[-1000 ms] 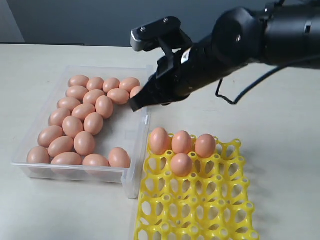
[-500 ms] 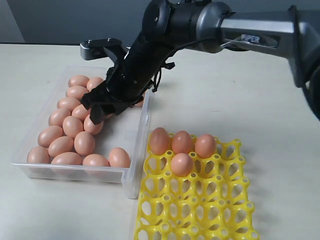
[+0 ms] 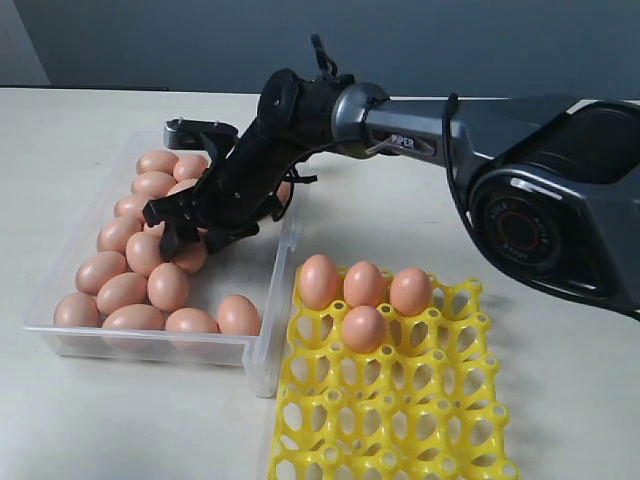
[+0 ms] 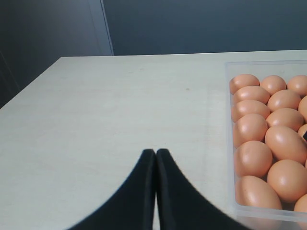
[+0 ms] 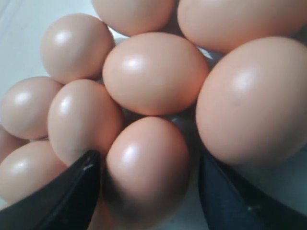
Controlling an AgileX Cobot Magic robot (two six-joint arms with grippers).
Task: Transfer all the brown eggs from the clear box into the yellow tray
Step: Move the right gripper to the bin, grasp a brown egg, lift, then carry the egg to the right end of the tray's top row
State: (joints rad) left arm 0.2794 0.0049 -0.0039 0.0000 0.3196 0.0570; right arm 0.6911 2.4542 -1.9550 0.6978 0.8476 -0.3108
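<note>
Most eggs [image 3: 150, 285] lie crowded in the box [image 3: 270, 345], filling its left and far parts. The box stands on the pale surface [image 3: 570, 400], just beside the tray [image 3: 400, 430] at its right. Four eggs sit in the tray's far cups, three in the back row and one [image 3: 363, 328] in the row in front of them.

The right arm [image 3: 500, 125] reaches across from the right, and white lettering [image 3: 413, 143] on it reads "PIPER".

The right hand [image 3: 168, 228] is down among the eggs at the middle of the box. Its fingers [image 5: 72, 191] are spread, one on each side of a single egg [image 5: 146, 163], and have not closed on it. Whether a finger touches that egg cannot be told.

The left hand [image 4: 156, 160] is off the box's left side over bare surface, its tips pressed together and holding nothing.

A second ago the right hand hung nearly shut above the box's right wall. Since then it has swung left, dropped into the pile and opened. The tray's four eggs are unchanged.
</note>
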